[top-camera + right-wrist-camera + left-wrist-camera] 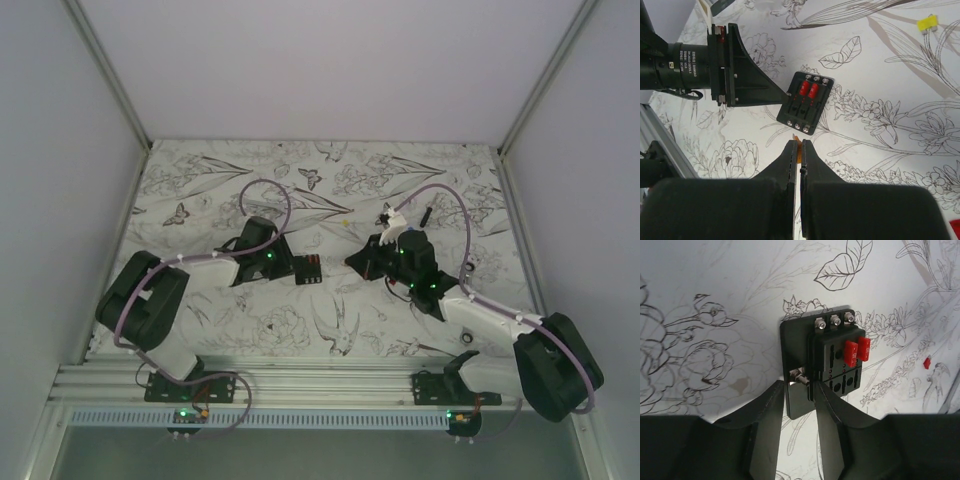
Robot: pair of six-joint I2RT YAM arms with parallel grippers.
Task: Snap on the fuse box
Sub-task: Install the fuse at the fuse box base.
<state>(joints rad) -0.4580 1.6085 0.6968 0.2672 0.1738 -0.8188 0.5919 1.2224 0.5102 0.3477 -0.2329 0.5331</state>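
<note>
Table (200,180) has a flower-and-bird print cover. The left arm (150,300) and right arm (500,320) both reach in toward the middle. The fuse box (840,360) lies flat there, a bit left of centre, between the two grippers and face up, with two red fuses (856,351) plugged in. The left gripper (800,390) is clamped on the box's near-left edge. The right gripper (799,145) sits just beside the box, pinched nearly closed on a thin orange piece (797,150). A loose yellow fuse (927,23) lies farther back.
</note>
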